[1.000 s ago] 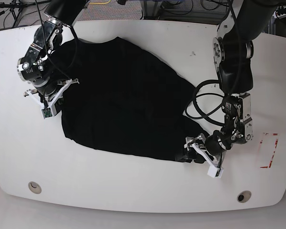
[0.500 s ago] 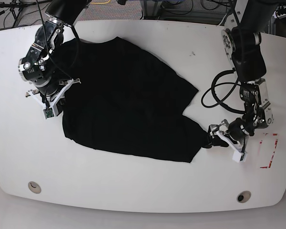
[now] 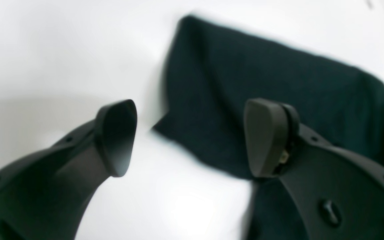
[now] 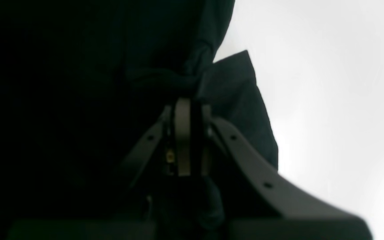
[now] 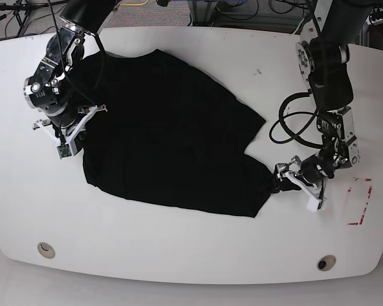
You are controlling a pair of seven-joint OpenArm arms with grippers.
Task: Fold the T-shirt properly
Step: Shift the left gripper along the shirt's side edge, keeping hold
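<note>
Base view: right tool (image 5: 69, 137) pinching T-shirt (image 5: 172, 127), left tool (image 5: 292, 182) agape beside its corner.

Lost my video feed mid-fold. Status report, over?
Left gripper jaws open, empty, at the T-shirt corner. Right gripper shut on bunched cloth at the far side. Shirt spread on the table, unfolded. Nothing blocking.

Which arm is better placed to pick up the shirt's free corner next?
Left. The left gripper stands open right at the T-shirt corner, while the right gripper is shut on cloth at the other side.
</note>
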